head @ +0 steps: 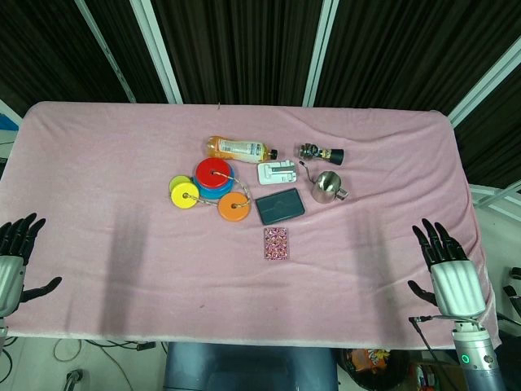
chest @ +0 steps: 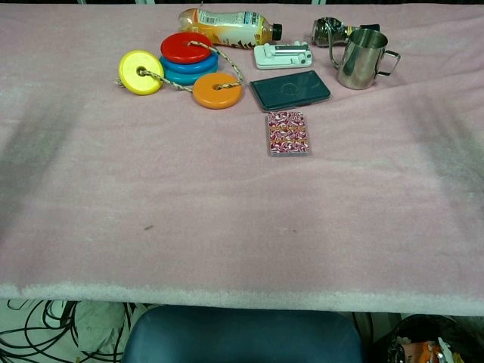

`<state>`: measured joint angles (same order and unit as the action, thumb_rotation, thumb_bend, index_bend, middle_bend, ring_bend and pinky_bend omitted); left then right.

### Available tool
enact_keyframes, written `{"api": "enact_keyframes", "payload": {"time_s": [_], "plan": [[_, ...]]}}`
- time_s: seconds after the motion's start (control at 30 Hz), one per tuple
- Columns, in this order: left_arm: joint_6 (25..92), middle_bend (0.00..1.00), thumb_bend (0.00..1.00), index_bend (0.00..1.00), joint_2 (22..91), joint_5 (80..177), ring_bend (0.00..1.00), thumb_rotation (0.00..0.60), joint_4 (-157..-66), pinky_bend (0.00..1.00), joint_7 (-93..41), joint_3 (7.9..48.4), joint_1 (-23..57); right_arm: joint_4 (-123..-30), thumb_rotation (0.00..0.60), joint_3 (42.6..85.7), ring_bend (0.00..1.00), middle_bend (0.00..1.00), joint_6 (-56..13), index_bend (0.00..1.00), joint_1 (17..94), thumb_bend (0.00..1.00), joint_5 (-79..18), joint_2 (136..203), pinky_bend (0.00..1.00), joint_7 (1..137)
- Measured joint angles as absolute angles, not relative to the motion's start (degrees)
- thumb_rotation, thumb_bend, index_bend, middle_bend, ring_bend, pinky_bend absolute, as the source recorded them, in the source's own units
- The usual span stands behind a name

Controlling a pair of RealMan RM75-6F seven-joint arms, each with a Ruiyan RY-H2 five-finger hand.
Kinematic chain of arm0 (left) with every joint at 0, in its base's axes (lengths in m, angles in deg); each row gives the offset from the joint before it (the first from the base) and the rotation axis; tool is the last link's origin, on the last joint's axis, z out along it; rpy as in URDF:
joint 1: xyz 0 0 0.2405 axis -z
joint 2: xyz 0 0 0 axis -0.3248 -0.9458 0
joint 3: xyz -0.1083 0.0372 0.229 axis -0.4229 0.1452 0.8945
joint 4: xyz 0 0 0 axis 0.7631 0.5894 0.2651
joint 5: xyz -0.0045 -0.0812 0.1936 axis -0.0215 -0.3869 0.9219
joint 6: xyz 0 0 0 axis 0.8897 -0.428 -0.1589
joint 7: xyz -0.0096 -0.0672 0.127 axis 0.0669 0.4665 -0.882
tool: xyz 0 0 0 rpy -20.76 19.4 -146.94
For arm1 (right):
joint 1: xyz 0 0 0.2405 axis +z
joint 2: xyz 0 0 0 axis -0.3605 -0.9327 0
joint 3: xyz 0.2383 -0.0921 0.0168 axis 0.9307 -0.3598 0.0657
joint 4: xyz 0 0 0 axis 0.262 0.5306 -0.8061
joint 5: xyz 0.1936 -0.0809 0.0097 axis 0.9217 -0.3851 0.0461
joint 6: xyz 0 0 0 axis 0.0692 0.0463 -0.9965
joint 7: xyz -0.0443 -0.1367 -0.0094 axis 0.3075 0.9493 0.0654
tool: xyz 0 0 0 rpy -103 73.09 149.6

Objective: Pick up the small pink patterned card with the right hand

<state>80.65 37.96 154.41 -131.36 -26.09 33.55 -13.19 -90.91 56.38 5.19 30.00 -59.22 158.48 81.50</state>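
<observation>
Head view
Counter: my counter (head: 106,163) wears a pink fleecy cloth, rumpled along its near edge.
Room: dark ribbed curtains with pale slanted bars stand behind it; cables lie on the floor below.
Card: the small pink patterned card (head: 275,243) lies flat near the middle, just in front of a dark green case (head: 280,206), apart from it.
Other things: coloured discs (head: 213,187) on a cord sit left of the case; a bottle (head: 240,149) lies on its side behind them; a white gadget (head: 277,173), a steel cup (head: 327,186) and a small dark-capped object (head: 320,152) are to the right.
My right hand (head: 446,262): fingers spread, holding nothing, at the counter's right near edge, well apart from the card.
My left hand (head: 15,257): fingers spread, empty, at the left edge.

Chest view
Counter: the cloth (chest: 113,212) fills the frame; a small dark fleck marks it.
Card: it (chest: 287,133) lies flat, just before the case (chest: 290,89).
Below: a blue chair back (chest: 242,336) shows under the edge.
Hands: neither shows here.
</observation>
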Motion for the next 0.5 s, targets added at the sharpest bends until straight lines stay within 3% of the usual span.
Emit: {"api": "enact_keyframes", "payload": {"time_s": [0.5], "plan": [[80.78,0.0,0.0,0.0,37.66,153.9,0.0,0.6,-131.43,0.0,-25.4,33.44,-13.46,-93.87,0.6,57.01,0.0,0.0,3.17,0.0,30.68,0.09,-59.64,158.41,0.23,82.69]]}}
